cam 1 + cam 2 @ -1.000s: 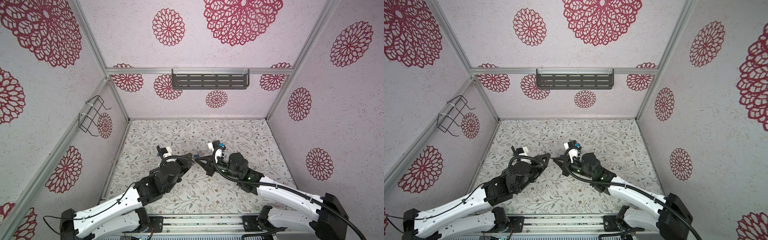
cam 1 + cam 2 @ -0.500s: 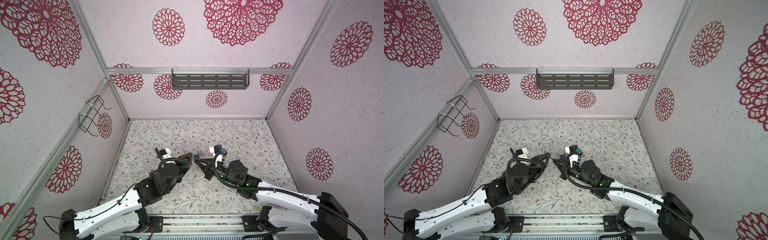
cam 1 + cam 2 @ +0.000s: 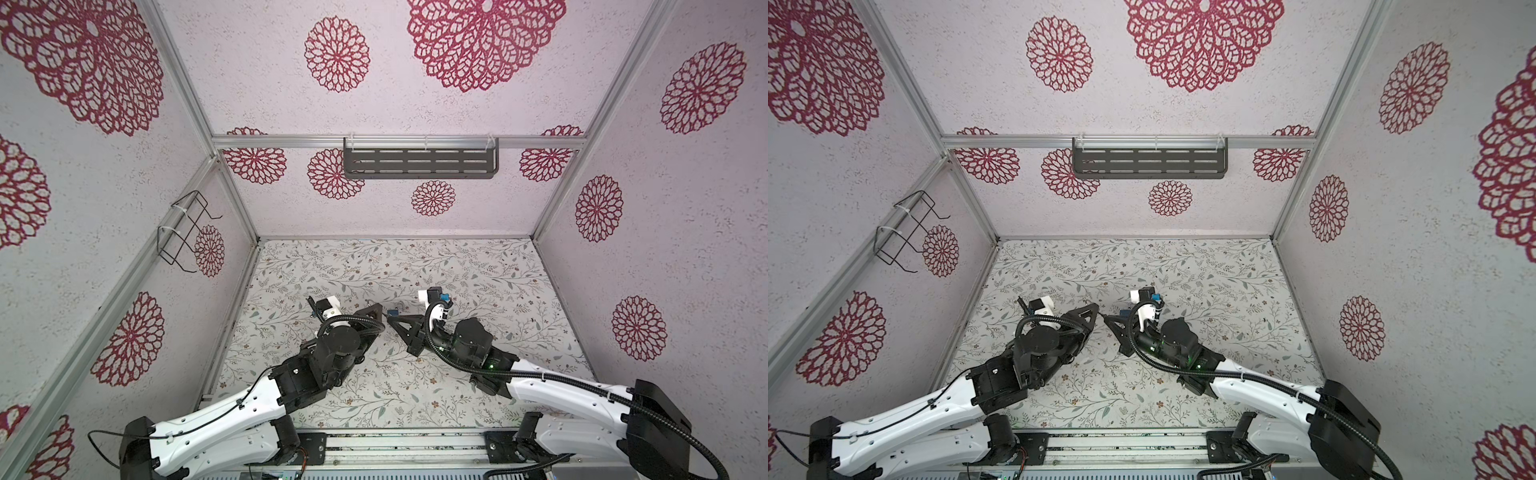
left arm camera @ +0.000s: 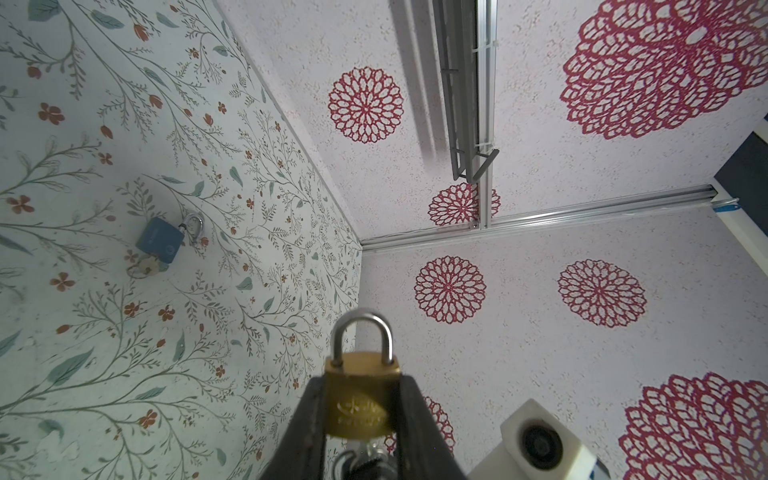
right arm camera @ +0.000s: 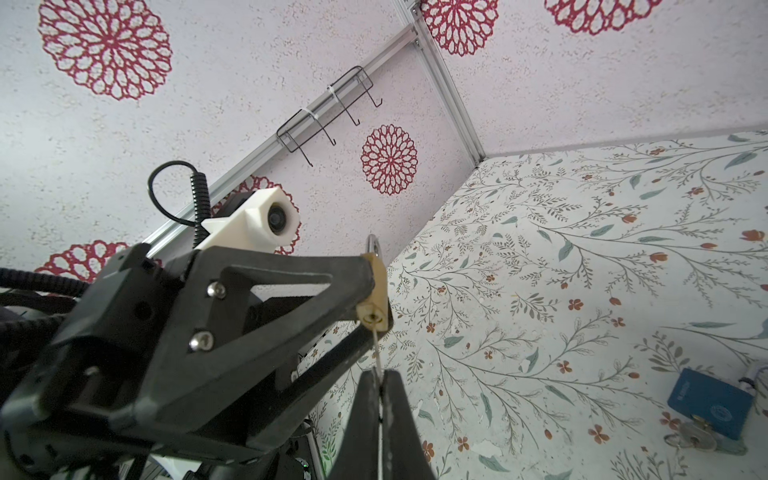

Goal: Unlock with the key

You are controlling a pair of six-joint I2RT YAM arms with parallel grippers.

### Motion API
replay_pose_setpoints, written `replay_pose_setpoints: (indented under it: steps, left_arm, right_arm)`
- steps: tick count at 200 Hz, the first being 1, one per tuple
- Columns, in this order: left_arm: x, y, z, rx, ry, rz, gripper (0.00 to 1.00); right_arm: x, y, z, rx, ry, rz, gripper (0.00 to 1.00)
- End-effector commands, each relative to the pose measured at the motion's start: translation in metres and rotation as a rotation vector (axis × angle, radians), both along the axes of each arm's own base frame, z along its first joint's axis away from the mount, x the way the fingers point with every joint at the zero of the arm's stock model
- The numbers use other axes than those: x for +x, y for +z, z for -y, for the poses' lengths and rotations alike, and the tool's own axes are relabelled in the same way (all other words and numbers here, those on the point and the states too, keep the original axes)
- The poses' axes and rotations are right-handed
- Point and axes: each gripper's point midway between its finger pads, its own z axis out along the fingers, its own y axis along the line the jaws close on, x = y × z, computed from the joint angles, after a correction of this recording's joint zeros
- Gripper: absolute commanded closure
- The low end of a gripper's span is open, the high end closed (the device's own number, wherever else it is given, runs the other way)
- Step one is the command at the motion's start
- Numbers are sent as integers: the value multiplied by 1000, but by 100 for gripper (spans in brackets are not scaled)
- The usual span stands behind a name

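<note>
A brass padlock (image 4: 360, 405) with a shut steel shackle (image 4: 362, 328) is clamped by its body between the fingers of my left gripper (image 4: 360, 382). In the right wrist view the brass padlock (image 5: 377, 286) shows its keyhole end. My right gripper (image 5: 379, 376) is shut on a thin key (image 5: 376, 351), seen edge-on, whose tip meets the keyhole; how deep it sits I cannot tell. In both top views the left gripper (image 3: 379, 307) (image 3: 1096, 309) and the right gripper (image 3: 390, 322) (image 3: 1106, 319) stand tip to tip above the middle of the floral table.
A blue padlock (image 4: 160, 241) (image 5: 702, 405) with a key ring beside it lies on the table just behind the grippers. A wire rack (image 3: 183, 232) hangs on the left wall and a grey slotted shelf (image 3: 419, 163) on the back wall.
My right arm has stayed almost still. The left gripper has hardly moved.
</note>
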Motion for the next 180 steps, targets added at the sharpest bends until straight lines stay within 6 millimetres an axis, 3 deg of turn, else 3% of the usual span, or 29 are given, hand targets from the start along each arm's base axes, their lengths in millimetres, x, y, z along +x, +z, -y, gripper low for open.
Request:
replay_pose_setpoints:
  steps: [1,57,91,124,158,180]
  left_arm:
    - [-5,-5,9,7,-45,-13,100]
    - [-5,1,-8,2,-7,6,100]
    - [-5,7,-4,-52,-21,25,100]
    - [-6,14,-1,-115,-34,48,100]
    - [-8,17,2,-150,-56,45,100]
    - [-8,21,6,-171,-69,49,100]
  right_arm:
    - [-12,66,4,220,93,74,100]
    - [-15,52,17,162,27,60,100]
    - [-17,44,22,111,-40,66,100]
    - [-15,22,22,48,-71,62,100]
    - [-7,20,35,-8,-151,102,100]
    - [-10,22,27,-7,-116,111,100]
